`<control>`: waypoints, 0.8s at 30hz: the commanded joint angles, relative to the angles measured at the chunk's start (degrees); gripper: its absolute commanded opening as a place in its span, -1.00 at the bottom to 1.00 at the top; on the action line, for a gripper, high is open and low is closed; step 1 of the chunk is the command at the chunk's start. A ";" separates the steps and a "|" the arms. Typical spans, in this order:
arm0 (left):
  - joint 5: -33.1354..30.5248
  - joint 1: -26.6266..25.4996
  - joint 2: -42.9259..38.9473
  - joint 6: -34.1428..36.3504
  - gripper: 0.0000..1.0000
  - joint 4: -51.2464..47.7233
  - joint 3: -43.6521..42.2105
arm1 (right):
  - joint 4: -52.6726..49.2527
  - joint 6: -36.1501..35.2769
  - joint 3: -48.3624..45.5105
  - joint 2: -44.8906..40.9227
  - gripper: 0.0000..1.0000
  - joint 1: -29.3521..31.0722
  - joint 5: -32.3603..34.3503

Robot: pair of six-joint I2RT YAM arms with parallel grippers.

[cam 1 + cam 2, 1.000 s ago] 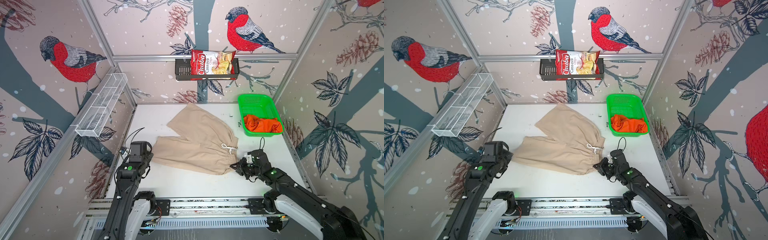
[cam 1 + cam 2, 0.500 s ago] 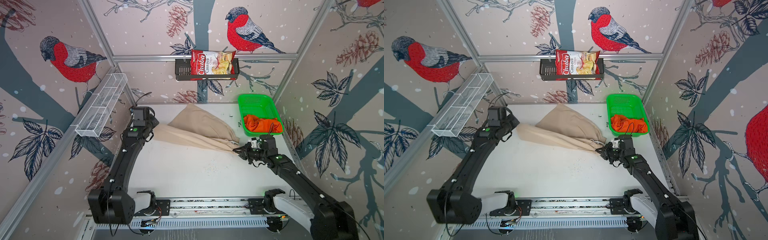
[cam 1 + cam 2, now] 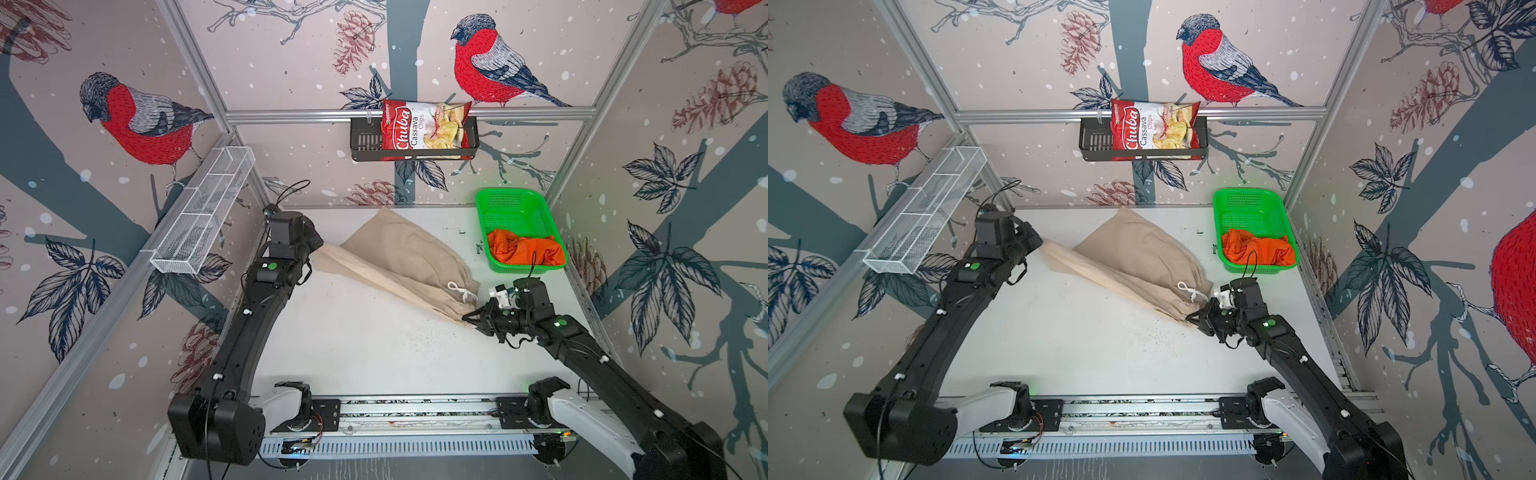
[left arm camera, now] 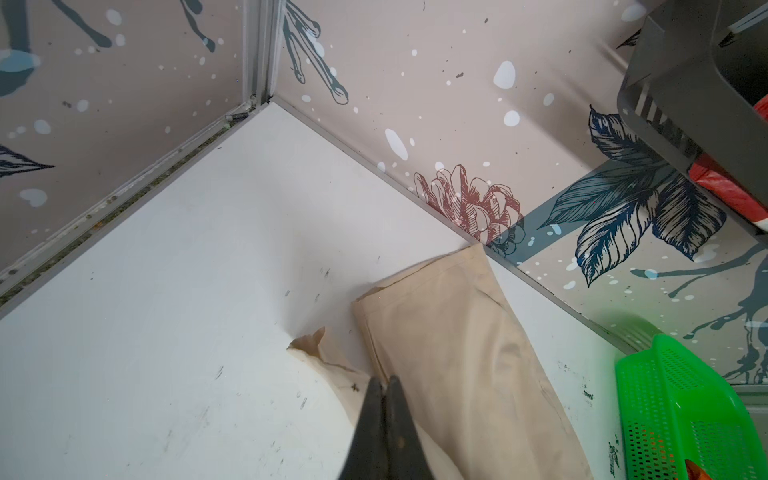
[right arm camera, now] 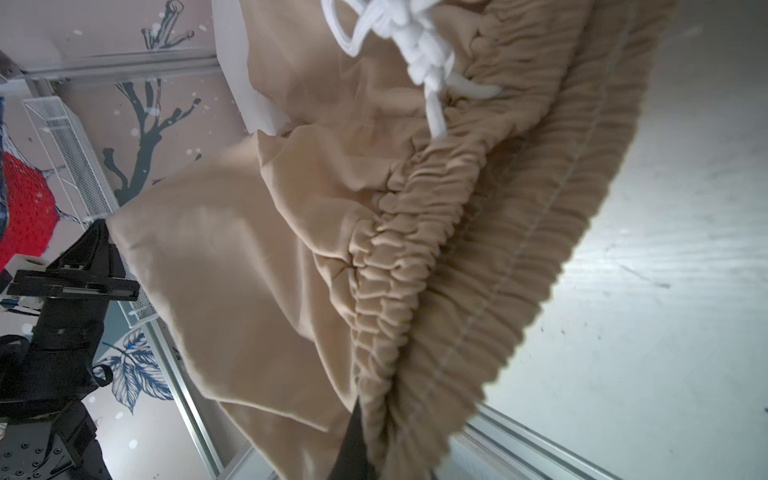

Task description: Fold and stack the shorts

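The beige shorts (image 3: pixel 409 257) (image 3: pixel 1142 255) lie slantwise across the back of the white table, with one leg lifted over the other. My left gripper (image 3: pixel 319 249) (image 3: pixel 1040 246) is shut on a leg hem at the back left. In the left wrist view its closed fingertips (image 4: pixel 384 380) pinch the beige cloth (image 4: pixel 457 357). My right gripper (image 3: pixel 467 319) (image 3: pixel 1190 320) is shut on the gathered waistband (image 5: pixel 457 249) close to the white drawstring (image 5: pixel 415 54). The cloth hides most of the right gripper (image 5: pixel 363 419) in its own wrist view. The orange shorts (image 3: pixel 523 251) (image 3: pixel 1254 249) lie crumpled in the green basket (image 3: pixel 505 203) (image 3: pixel 1241 203).
A black wall basket (image 3: pixel 365 141) on the back wall holds a chips bag (image 3: pixel 424 131). A white wire shelf (image 3: pixel 203 216) runs along the left wall. The arms' mounting rail (image 3: pixel 407 409) crosses the front edge. The green basket (image 4: pixel 673 399) stands at the back right.
The left gripper has lifted the near edge of the beige shorts and carried it toward the back. The left arm swung from the front left to the back left. The right gripper rose slightly.
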 commanded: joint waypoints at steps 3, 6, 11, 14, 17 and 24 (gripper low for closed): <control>-3.82 0.13 -8.43 -1.62 -1.00 -4.34 -4.55 | -6.61 6.69 -2.89 -8.95 -1.00 5.33 4.58; -4.81 0.12 -13.45 -2.01 -1.00 -7.18 -6.89 | -9.14 10.11 -4.34 -14.60 -1.00 7.42 6.11; -5.06 0.13 -16.50 -1.46 -1.00 -8.71 -7.39 | -8.47 11.71 -4.32 -17.00 -1.00 7.64 6.11; -4.72 0.09 -14.16 0.21 -1.00 -7.28 -5.69 | -7.84 9.97 -2.43 -14.05 -1.00 7.54 5.33; -3.85 0.05 -10.24 2.02 -1.00 -4.15 -3.16 | -7.71 8.47 -0.22 -10.83 -1.00 6.60 4.92; -2.12 -0.37 0.20 5.58 -1.00 3.51 3.11 | -6.82 4.42 3.18 -4.59 -1.00 -0.06 -0.63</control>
